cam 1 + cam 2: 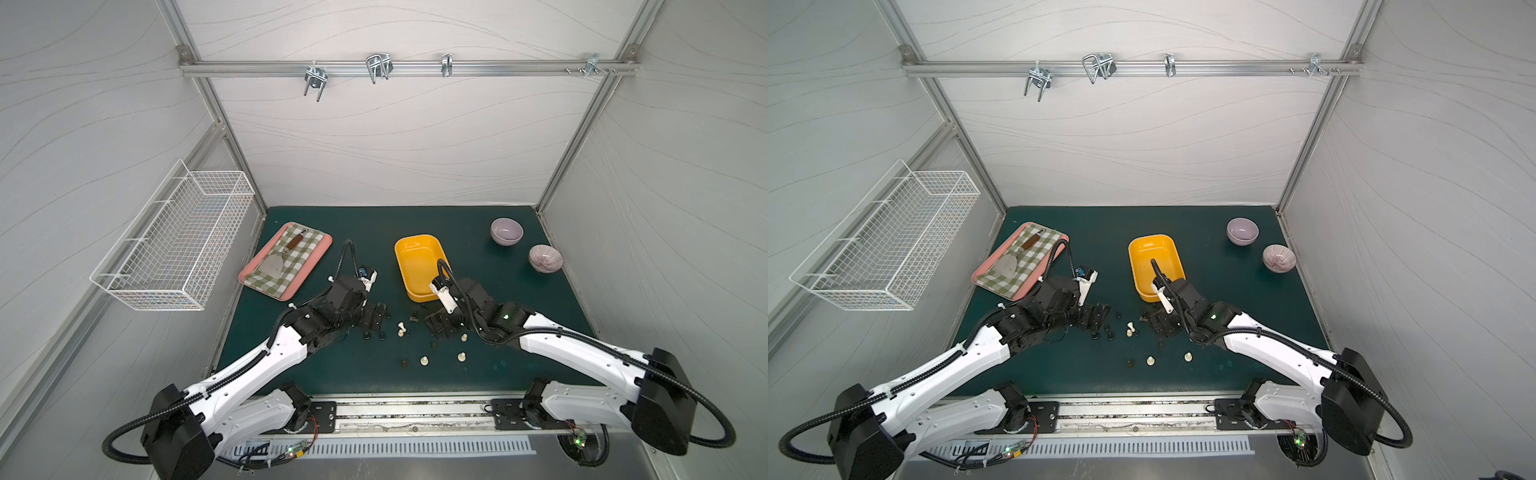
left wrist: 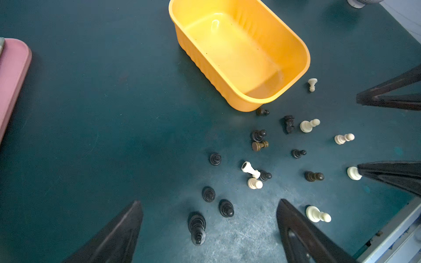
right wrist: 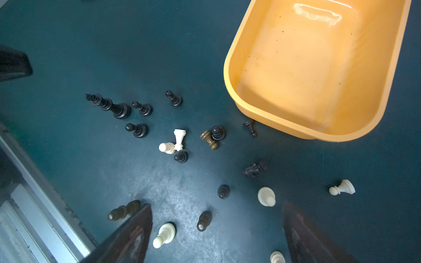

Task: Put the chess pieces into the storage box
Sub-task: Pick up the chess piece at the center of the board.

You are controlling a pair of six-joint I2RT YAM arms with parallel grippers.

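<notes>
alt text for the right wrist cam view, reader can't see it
Nearly twenty tiny black, brown and cream-white chess pieces stand or lie scattered on a dark green table mat beside an empty shallow yellow plastic tub. The right gripper hovers open above them, its dark fingers holding nothing.

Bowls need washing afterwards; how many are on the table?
2. A plain lilac bowl sits at the far right of the table; a streaked bowl sits just nearer, beside it. None seems hidden.

Scattered chess pieces point(image 1: 424, 360) on the green table point(image 1: 374, 232).
They lie at 6 o'clock from the yellow storage box point(image 1: 415, 259), between the left gripper point(image 1: 381, 318) and the right gripper point(image 1: 434, 326).
</notes>
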